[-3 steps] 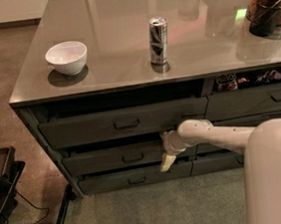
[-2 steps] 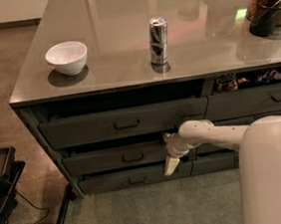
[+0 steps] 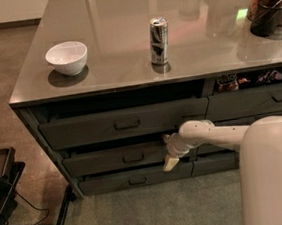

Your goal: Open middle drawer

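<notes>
The middle drawer (image 3: pixel 111 160) is a wide dark grey-brown front of medium height with a small loop handle (image 3: pixel 133 158) at its centre. It sits between a taller drawer (image 3: pixel 122 122) above and a slimmer drawer (image 3: pixel 133 179) below. My gripper (image 3: pixel 170 157) is at the middle drawer's right end, well to the right of the handle, pointing down and left against the front. My white arm (image 3: pixel 213 134) reaches in from the right.
On the counter top (image 3: pixel 121 16) stand a white bowl (image 3: pixel 67 57), a drink can (image 3: pixel 158 41) and a dark jar (image 3: pixel 268 5) at the back right. More drawers (image 3: pixel 260 102) lie to the right. A black stand (image 3: pixel 3 189) is on the floor at left.
My gripper has shifted only slightly at the right end of the middle drawer. The drawers look unmoved.
</notes>
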Robot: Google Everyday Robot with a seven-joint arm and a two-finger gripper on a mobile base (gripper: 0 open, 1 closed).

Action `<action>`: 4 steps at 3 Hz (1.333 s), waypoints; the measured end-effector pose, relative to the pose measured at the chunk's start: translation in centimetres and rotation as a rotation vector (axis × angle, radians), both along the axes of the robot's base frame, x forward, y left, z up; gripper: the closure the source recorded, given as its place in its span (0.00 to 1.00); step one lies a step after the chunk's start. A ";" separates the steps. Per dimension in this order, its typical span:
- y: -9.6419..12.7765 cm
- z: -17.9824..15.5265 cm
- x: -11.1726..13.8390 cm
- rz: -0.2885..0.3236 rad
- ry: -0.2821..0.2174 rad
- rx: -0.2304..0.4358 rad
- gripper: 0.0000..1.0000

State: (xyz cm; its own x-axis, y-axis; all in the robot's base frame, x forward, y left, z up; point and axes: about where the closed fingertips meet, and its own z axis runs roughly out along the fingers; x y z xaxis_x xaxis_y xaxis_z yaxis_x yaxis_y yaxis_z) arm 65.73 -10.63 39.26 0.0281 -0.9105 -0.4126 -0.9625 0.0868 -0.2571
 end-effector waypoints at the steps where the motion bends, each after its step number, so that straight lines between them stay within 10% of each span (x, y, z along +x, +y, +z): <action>1: 0.0 0.0 0.0 0.000 0.000 0.000 0.42; 4: 0.0 0.0 0.0 0.000 0.000 0.000 1.00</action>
